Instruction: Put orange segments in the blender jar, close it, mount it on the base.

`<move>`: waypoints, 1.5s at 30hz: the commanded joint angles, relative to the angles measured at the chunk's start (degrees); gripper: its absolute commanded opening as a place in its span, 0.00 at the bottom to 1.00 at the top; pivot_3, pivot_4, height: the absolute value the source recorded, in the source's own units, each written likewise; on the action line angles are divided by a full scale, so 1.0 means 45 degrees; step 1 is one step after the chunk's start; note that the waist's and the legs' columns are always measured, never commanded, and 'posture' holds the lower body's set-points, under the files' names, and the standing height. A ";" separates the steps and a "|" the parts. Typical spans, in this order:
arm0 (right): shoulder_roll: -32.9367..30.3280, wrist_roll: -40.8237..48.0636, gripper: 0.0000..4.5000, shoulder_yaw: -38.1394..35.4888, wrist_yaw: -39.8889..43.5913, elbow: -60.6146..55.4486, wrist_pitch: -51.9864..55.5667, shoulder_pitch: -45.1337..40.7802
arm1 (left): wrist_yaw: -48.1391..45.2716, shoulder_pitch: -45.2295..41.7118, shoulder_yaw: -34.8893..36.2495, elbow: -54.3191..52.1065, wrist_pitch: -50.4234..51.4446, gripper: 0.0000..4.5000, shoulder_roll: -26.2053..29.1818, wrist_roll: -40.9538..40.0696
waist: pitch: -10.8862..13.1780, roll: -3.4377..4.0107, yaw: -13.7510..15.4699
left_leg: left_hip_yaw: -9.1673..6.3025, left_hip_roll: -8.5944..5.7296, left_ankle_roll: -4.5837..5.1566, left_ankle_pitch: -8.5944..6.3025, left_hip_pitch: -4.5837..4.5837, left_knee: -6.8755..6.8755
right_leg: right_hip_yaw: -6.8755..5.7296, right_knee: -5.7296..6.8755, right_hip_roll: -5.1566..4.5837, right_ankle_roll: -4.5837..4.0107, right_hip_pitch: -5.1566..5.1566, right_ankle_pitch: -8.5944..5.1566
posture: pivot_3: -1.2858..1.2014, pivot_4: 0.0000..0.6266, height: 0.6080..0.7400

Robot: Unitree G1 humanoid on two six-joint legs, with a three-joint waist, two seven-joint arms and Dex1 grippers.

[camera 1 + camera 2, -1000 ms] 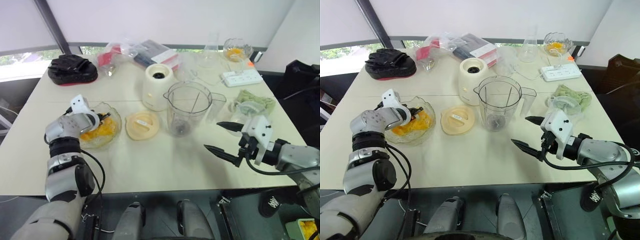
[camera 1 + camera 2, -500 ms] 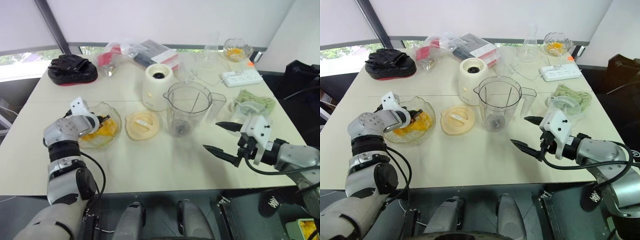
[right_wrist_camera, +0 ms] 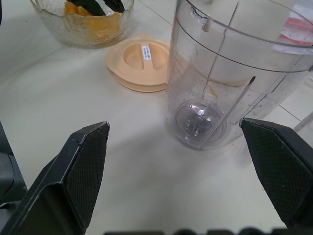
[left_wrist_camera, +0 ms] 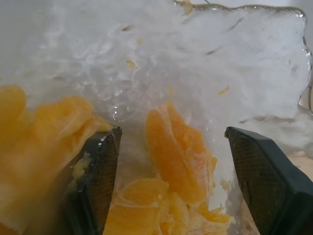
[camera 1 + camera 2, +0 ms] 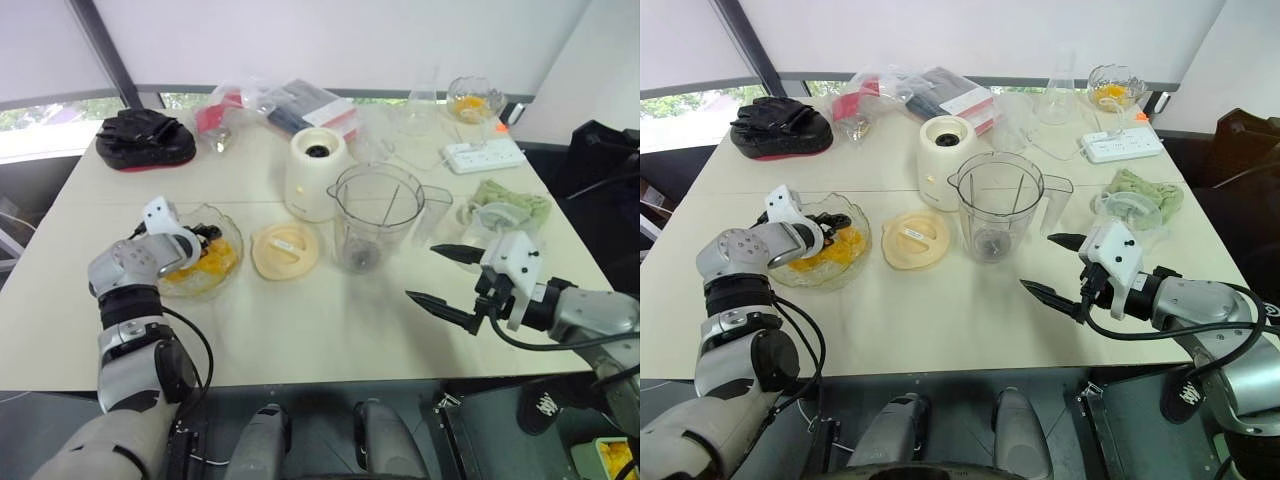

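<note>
Orange segments lie heaped in a clear glass bowl at the table's front left. My left gripper reaches down into that bowl, open, its fingers straddling one segment without closing on it. The blender jar stands upright and empty mid-table, blade hub showing at its bottom. Just behind it to the left sits the cream-white base. The flat cream-yellow lid lies between bowl and jar. My right gripper hovers open to the jar's front right, holding nothing.
A smaller clear cup stands right of the jar. A green cloth, a power strip, a stemmed glass and a flask are at the back right. Plastic bags and a black pad lie along the back left.
My left gripper's fingers, shut before, have spread apart inside the bowl; the hand stayed where it was. The right arm has not moved.
</note>
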 commanded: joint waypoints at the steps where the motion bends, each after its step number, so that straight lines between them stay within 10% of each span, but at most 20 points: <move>1: -0.0075 -0.0079 1.00 -0.0131 0.0041 -0.0145 -0.0246 -0.0085 | 0.0093 -0.0387 -0.0030 0.0645 -0.0093 0.79 0.0063 0.0080 | 0.0000 0.0000 -0.0002 | 0.0000 0.0000 0.0000 0.0000 0.0000 0.0000 | 0.0000 0.0000 0.0000 0.0000 0.0000 0.0000 | 0.52 0.24 1.00; 19: 0.0085 -0.0225 1.00 0.0009 -0.0247 -0.0162 -0.0195 -0.0217 | -0.0467 -0.2214 -0.0974 0.4051 -0.0274 0.79 0.0523 0.0934 | -0.0003 0.0003 0.0048 | -0.0004 -0.0004 -0.0006 0.0006 0.0017 0.0020 | -0.0001 0.0009 0.0000 0.0011 0.0026 0.0010 | 0.52 0.24 1.00; 27: 0.0118 -0.0248 1.00 0.0047 -0.0330 -0.0153 -0.0233 -0.0236 | -0.0686 -0.2341 -0.1171 0.4235 -0.0164 0.03 0.0675 0.1075 | -0.0003 0.0003 0.0013 | -0.0004 -0.0005 -0.0007 0.0006 0.0015 0.0016 | -0.0001 0.0008 0.0000 0.0014 0.0021 0.0012 | 0.52 0.24 1.00; 45: 0.0146 -0.0300 1.00 0.0143 -0.0348 -0.0107 -0.0254 -0.0281 | -0.1323 -0.0888 0.0572 -0.0390 0.0584 0.00 0.0265 -0.0912 | 0.0000 -0.0001 -0.0023 | -0.0004 0.0000 -0.0008 0.0005 -0.0007 0.0004 | 0.0001 0.0001 -0.0001 0.0015 -0.0007 0.0011 | 0.52 0.24 1.00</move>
